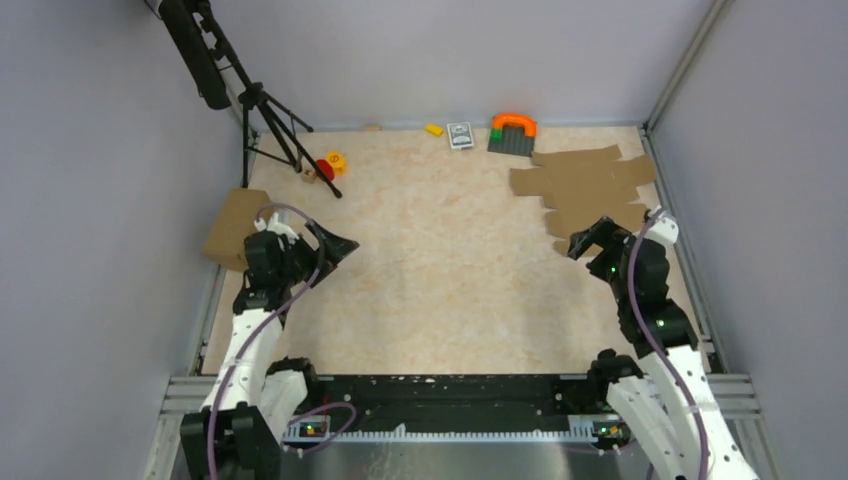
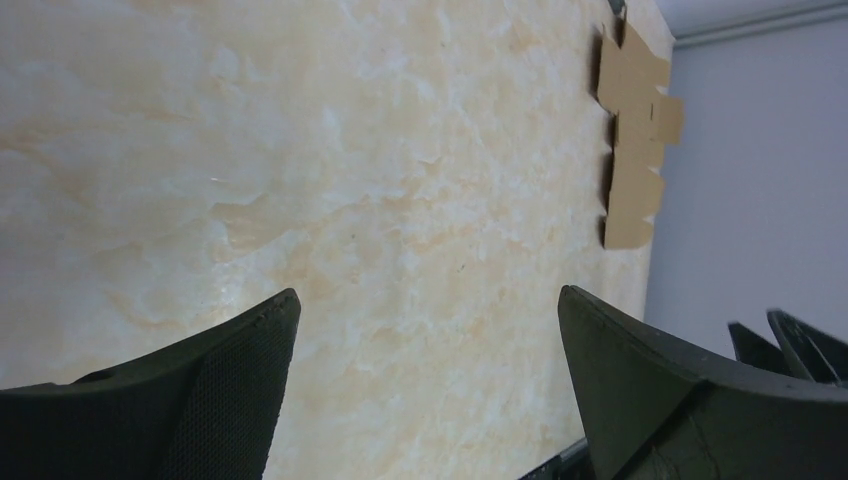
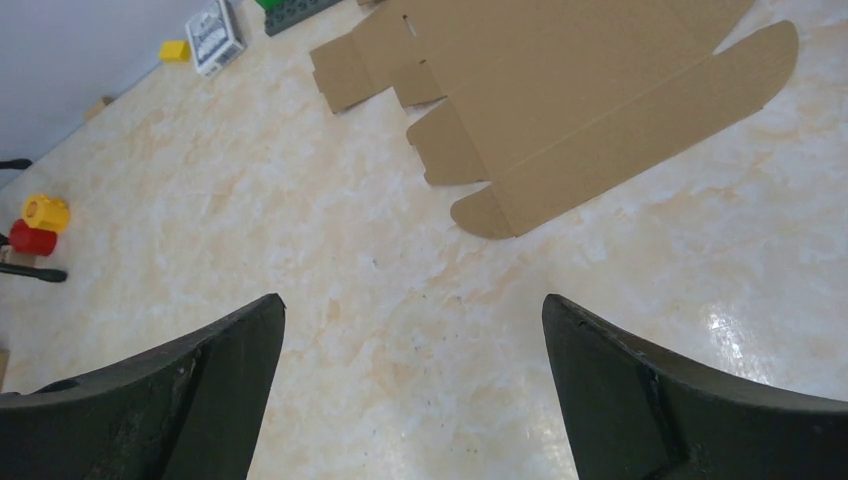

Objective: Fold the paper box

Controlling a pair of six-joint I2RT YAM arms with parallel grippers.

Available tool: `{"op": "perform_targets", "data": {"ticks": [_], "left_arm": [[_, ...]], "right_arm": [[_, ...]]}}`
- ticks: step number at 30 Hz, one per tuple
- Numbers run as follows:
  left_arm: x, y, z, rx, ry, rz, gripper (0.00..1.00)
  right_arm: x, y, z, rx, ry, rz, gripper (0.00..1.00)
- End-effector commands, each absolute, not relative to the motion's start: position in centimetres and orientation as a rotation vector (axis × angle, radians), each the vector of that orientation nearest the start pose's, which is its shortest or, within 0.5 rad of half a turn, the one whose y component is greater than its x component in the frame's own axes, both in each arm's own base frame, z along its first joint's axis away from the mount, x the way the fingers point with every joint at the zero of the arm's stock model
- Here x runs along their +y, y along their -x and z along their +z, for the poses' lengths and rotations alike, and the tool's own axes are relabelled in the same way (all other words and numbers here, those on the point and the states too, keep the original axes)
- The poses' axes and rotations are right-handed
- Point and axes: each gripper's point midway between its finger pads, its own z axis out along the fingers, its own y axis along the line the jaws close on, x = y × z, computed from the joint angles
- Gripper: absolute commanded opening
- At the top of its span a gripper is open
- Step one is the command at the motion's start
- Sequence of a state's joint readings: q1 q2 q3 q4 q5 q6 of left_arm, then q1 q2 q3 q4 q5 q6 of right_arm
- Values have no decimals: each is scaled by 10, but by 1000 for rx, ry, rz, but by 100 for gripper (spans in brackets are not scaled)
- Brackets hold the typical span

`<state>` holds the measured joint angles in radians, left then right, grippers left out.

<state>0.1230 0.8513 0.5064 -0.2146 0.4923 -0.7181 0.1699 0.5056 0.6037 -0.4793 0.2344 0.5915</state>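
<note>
paper box (image 1: 585, 190) is a flat sheet, flaps all out, lying at the far right of the worktop (image 1: 440, 270), close to its right edge. Nothing looks folded, so I'd call the step in hand the first pickup

right claw (image 3: 410, 315) is wide and empty, hovering just short of the sheet's nearest rounded flap. left claw (image 2: 428, 300) is also wide and empty, well apart from the sheet on the left side, next to the bulkier brown carton (image 1: 235, 228). Leave that one alone

What I'd do:
- the sheet lies flat on the worktop, so a finger probably won't get under it from straight above. Come in low at the near rounded flap, or drag it toward the middle first
- the middle looks like the spot both arms can reach. Out at the edge you get little room to swing flaps
- pin a main panel with one claw and lift a flap along its crease with the other. Fold on the scored lines, not across them
- watch the dark block with the orange arch (image 1: 512, 135) just beside the sheet's far edge. A push that way could snag
- the cardboard looks light and springy, so expect flaps to pop back unless held
</note>
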Motion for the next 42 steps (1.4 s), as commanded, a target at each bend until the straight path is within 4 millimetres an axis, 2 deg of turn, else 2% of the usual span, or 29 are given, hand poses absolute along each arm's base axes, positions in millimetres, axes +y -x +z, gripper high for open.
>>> {"op": "perform_targets", "data": {"ticks": [1, 4, 6, 9, 12, 15, 18, 20, 22, 23, 27, 32, 36, 38, 42], "left_arm": [[-108, -280, 161, 2000, 410, -1083, 98], [-116, -284, 157, 2021, 389, -1040, 98], [-126, -283, 154, 2033, 353, -1021, 98], [-138, -281, 146, 2055, 231, -958, 98], [-134, -279, 125, 2133, 172, -786, 98], [-133, -273, 112, 2150, 166, -745, 99], [-127, -269, 103, 2109, 187, -719, 98], [-122, -267, 102, 2091, 193, -693, 98], [-120, -266, 108, 2061, 181, -686, 99], [-119, -265, 108, 2050, 181, -684, 98], [-117, -263, 110, 2027, 188, -682, 98], [-115, -261, 110, 2015, 203, -674, 99], [-115, -262, 109, 2019, 203, -675, 98], [-115, -262, 109, 2021, 202, -676, 98], [-116, -262, 108, 2028, 203, -679, 98]], "right_arm": [[37, -276, 184, 1929, -495, 285, 99], [44, -294, 164, 2031, -445, 256, 99], [41, -303, 150, 2100, -419, 186, 99], [38, -320, 141, 2145, -384, 102, 97], [44, -337, 135, 2188, -267, 7, 92], [43, -349, 123, 2249, -209, -147, 92], [49, -364, 110, 2286, -190, -178, 92], [52, -375, 102, 2300, -184, -185, 90], [57, -387, 96, 2321, -151, -196, 80], [55, -393, 95, 2328, -144, -224, 78], [48, -410, 80, 2364, -127, -337, 78], [45, -420, 64, 2411, -117, -416, 68], [35, -420, 57, 2409, -128, -504, 67], [31, -421, 56, 2408, -133, -543, 63], [27, -422, 56, 2410, -129, -578, 50]]}}
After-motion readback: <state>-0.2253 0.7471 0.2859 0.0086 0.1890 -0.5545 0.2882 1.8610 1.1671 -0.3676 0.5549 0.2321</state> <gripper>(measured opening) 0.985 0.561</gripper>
